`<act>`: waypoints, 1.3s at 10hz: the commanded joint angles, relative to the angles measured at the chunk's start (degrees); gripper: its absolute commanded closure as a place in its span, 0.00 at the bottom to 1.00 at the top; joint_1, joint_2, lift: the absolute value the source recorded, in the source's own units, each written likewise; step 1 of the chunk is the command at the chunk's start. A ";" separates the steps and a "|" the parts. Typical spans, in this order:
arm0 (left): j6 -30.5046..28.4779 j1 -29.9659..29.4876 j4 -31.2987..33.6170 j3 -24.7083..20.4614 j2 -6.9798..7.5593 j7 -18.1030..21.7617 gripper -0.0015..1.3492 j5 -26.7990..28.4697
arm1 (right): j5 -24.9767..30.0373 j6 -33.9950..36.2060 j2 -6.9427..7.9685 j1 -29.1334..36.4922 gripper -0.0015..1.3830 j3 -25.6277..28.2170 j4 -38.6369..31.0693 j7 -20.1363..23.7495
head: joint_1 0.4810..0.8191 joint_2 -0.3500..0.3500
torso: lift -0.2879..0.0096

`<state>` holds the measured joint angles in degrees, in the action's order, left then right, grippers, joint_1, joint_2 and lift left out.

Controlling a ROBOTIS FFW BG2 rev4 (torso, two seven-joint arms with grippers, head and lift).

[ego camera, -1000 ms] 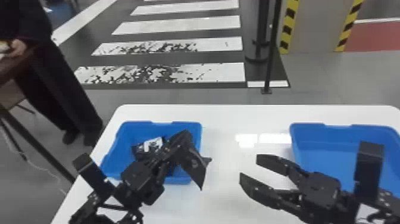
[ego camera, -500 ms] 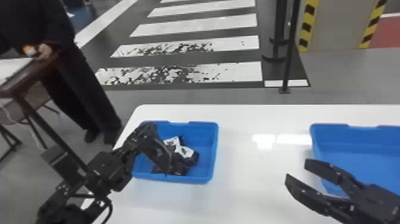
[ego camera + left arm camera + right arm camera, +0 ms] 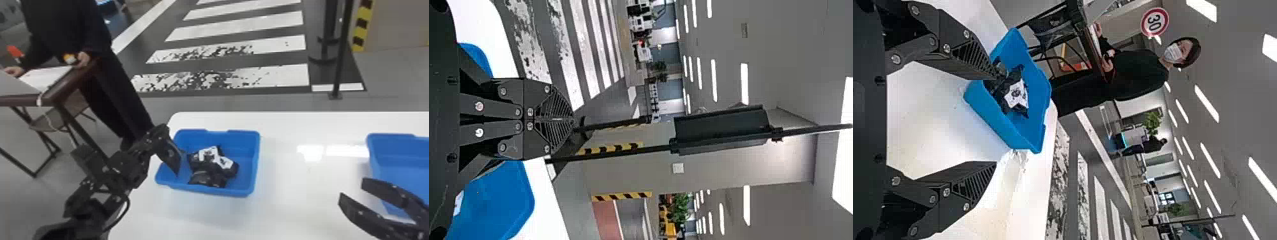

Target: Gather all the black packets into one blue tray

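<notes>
My left gripper [image 3: 176,162] is over the left side of the left blue tray [image 3: 255,159], left of a pile of black packets [image 3: 213,167] with white labels. In the left wrist view the left gripper [image 3: 573,120] is shut, its fingertips meeting with nothing between them. The right gripper [image 3: 352,188] is open, left of the second blue tray [image 3: 399,156]. Seen from the right wrist, the right gripper [image 3: 996,119] has bare space between its spread fingers; beyond it are the left tray [image 3: 1037,137] and the packets [image 3: 1015,92].
Both trays rest on a white table [image 3: 297,204]. A person stands behind a brown side table [image 3: 48,99] at the left, apart from the trays. A thin black post [image 3: 341,57] rises from the floor beyond the table.
The head view has swung left, so the trays appear farther right. My left gripper has moved left relative to its tray, uncovering the packets. The right gripper remains open.
</notes>
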<state>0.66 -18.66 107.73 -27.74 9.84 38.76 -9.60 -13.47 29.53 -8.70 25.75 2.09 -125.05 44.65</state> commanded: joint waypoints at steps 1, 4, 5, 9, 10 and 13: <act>2.86 3.05 -5.71 0.66 0.62 0.00 0.89 0.46 | -0.12 0.00 0.00 -0.16 0.33 -0.04 0.24 0.00 | 0.63 1.00 | 0.60; 10.60 4.88 -11.47 2.61 0.79 -1.23 0.30 -4.57 | -0.35 0.00 -0.09 -0.16 0.33 -0.04 0.52 0.00 | 0.63 1.00 | 0.60; 9.75 4.88 -11.47 3.52 0.79 -1.23 0.12 -6.40 | -0.35 0.00 -0.09 -0.30 0.33 -0.04 0.52 0.00 | 0.63 1.00 | 0.60; 13.97 -0.32 -9.22 6.38 -1.93 -2.02 0.15 -14.39 | -1.38 -2.39 1.23 3.08 0.34 3.73 -0.04 -3.16 | 0.63 0.98 | 0.60; 13.97 -5.38 -3.88 6.03 -3.51 -3.96 0.15 -14.17 | -1.95 -4.22 2.20 4.34 0.34 5.79 0.66 -3.78 | 0.63 0.96 | 0.60; 12.85 -20.29 11.03 6.49 -8.35 -9.41 0.17 -11.99 | -2.07 -13.08 5.45 9.69 0.34 12.19 -0.04 -9.05 | 0.63 0.85 | 0.60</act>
<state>13.86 -36.25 115.93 -21.43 2.44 29.40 -22.19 -15.55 18.24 -4.25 33.92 12.63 -124.42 35.82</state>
